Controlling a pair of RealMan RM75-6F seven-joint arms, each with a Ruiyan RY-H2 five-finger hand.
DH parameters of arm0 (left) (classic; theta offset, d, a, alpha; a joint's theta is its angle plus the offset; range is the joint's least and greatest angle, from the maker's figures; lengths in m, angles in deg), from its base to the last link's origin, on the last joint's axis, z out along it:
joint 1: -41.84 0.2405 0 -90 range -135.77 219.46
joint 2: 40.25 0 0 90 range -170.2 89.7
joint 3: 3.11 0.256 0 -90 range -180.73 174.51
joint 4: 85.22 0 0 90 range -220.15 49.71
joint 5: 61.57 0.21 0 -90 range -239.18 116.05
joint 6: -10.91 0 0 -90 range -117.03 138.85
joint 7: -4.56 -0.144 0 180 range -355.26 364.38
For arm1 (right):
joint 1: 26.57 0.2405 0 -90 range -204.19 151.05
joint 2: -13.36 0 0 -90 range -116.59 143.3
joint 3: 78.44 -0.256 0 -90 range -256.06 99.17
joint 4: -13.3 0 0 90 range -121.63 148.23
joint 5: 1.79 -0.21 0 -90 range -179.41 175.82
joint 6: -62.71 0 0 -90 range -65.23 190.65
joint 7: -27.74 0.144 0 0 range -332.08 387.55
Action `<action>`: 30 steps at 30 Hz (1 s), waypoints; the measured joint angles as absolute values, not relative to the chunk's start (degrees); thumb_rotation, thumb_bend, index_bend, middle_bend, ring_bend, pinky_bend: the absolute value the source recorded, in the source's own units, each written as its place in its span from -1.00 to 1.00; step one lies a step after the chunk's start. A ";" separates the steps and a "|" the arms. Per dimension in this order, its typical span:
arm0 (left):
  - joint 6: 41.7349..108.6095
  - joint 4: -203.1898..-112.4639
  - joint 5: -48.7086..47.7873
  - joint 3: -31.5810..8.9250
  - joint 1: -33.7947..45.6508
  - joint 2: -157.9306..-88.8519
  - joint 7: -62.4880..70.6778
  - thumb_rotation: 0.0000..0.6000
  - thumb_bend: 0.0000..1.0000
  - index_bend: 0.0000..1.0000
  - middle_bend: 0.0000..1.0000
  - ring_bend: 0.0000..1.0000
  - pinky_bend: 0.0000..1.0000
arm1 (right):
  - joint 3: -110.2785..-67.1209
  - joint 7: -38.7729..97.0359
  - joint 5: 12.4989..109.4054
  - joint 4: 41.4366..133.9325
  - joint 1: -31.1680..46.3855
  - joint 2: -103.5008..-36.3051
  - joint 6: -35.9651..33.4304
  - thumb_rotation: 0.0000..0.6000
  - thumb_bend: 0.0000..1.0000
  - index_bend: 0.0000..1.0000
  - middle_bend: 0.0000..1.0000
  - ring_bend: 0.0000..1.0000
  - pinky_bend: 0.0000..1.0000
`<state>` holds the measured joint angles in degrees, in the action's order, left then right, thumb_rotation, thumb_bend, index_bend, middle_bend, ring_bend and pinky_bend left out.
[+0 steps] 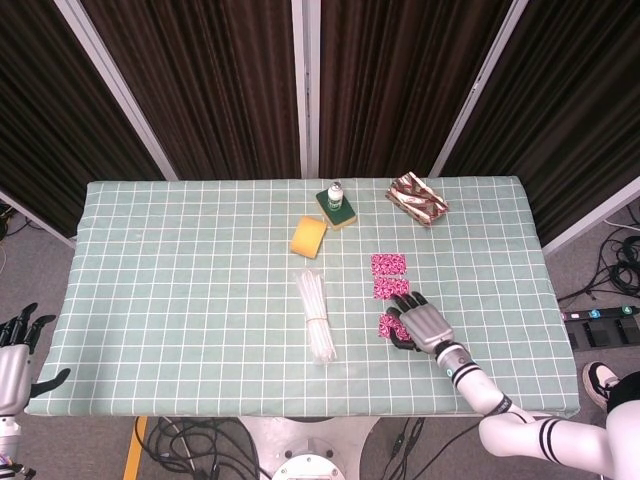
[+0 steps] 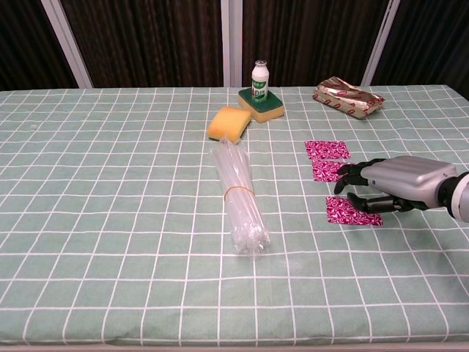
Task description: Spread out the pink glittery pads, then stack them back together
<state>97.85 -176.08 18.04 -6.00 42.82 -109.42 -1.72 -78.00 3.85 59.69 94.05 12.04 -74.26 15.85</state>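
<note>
Three pink glittery pads lie in a row right of the table's middle. The far pad [image 1: 388,263] [image 2: 327,149] and the middle pad [image 1: 389,288] [image 2: 327,171] nearly touch. The near pad [image 1: 386,326] [image 2: 352,213] lies apart, closer to the front edge. My right hand [image 1: 420,320] [image 2: 388,191] hovers low over the near and middle pads, fingers spread and reaching onto the middle pad's right edge, thumb by the near pad; it holds nothing. My left hand [image 1: 15,345] hangs off the table's front-left corner, fingers apart and empty.
A clear bundle of tubes [image 1: 316,315] [image 2: 239,196] lies left of the pads. Farther back are a yellow sponge [image 1: 308,236] [image 2: 229,122], a small white bottle [image 2: 259,76] on a green sponge [image 2: 262,104], and a shiny wrapped packet [image 1: 417,199] [image 2: 348,96].
</note>
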 measured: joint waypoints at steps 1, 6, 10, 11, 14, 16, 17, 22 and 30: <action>97.84 -176.12 18.06 -5.99 42.81 -109.40 -1.74 1.00 -0.75 -0.46 -0.64 -0.69 -0.67 | -78.45 4.15 59.71 94.02 12.01 -74.22 15.46 -0.89 0.01 -0.62 -1.00 -1.00 -1.00; 97.89 -176.25 18.19 -6.05 42.72 -109.41 -1.85 1.00 -0.75 -0.46 -0.64 -0.69 -0.67 | -82.87 6.45 58.52 92.74 12.81 -74.27 14.51 -0.29 -0.35 -0.61 -0.99 -1.00 -1.00; 97.96 -176.40 18.02 -6.01 42.84 -109.36 -1.93 1.00 -0.75 -0.46 -0.64 -0.69 -0.67 | -86.45 7.32 55.97 88.99 15.03 -75.47 15.74 0.21 -0.51 -0.54 -0.95 -1.00 -1.00; 97.97 -176.45 17.92 -5.99 42.90 -109.32 -1.95 1.00 -0.75 -0.46 -0.64 -0.69 -0.67 | -87.10 7.20 55.05 87.41 15.90 -76.13 16.34 0.33 -0.54 -0.52 -0.94 -1.00 -1.00; 98.10 -176.61 17.69 -5.92 43.14 -109.23 -2.00 1.00 -0.75 -0.46 -0.64 -0.69 -0.67 | -88.45 6.28 52.31 82.85 18.29 -78.23 18.44 0.51 -0.57 -0.51 -0.93 -1.00 -1.00; 98.12 -176.66 17.53 -5.89 43.25 -109.18 -2.01 1.00 -0.75 -0.46 -0.64 -0.69 -0.67 | -89.07 5.50 50.44 79.80 19.79 -79.70 20.05 0.61 -0.57 -0.51 -0.92 -1.00 -1.00; 98.11 -176.67 17.43 -5.89 43.29 -109.16 -2.02 1.00 -0.75 -0.46 -0.64 -0.69 -0.67 | -89.41 4.94 49.19 77.68 20.78 -80.76 21.14 0.62 -0.57 -0.50 -0.92 -1.00 -1.00; 97.99 -176.68 16.89 -5.87 43.52 -109.10 -2.05 1.00 -0.75 -0.46 -0.64 -0.69 -0.67 | -90.37 2.78 45.04 69.09 24.41 -85.25 24.80 0.68 -0.58 -0.50 -0.90 -1.00 -1.00; 97.86 -176.51 16.57 -5.96 43.58 -109.14 -1.92 1.00 -0.75 -0.46 -0.64 -0.69 -0.67 | -91.25 0.78 40.46 56.46 28.55 -92.38 29.80 0.67 -0.62 -0.48 -0.88 -1.00 -1.00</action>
